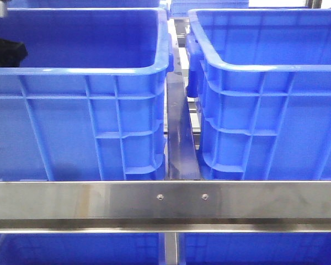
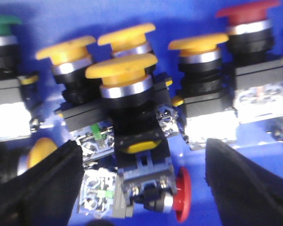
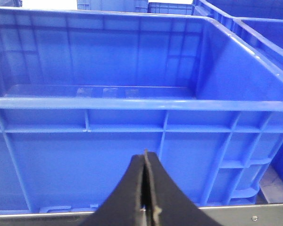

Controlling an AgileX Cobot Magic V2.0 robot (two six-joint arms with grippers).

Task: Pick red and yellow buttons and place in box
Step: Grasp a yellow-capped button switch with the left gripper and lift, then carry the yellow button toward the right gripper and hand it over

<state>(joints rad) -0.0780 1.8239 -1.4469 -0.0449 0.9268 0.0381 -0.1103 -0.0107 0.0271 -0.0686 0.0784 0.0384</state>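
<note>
In the left wrist view my left gripper [image 2: 142, 147] is open, low inside a blue crate over a heap of push buttons. Between its black fingers [image 2: 42, 188] stands a yellow button [image 2: 120, 70] on a black switch body, with a red button [image 2: 182, 193] lying on its side just below it. Other yellow buttons [image 2: 198, 43] and another red one [image 2: 247, 12] stand behind. In the front view only a black part of the left arm [image 1: 3, 52] shows inside the left blue crate [image 1: 71, 110]. My right gripper [image 3: 145, 160] is shut and empty, outside an empty blue crate [image 3: 132, 103].
A second blue crate [image 1: 265, 105] stands to the right of the left one, with a narrow gap and metal frame [image 1: 182, 138] between them. A steel rail [image 1: 165, 199] crosses in front. A green button [image 2: 2, 21] stands at the heap's edge. More crates [image 3: 254, 19] stand behind.
</note>
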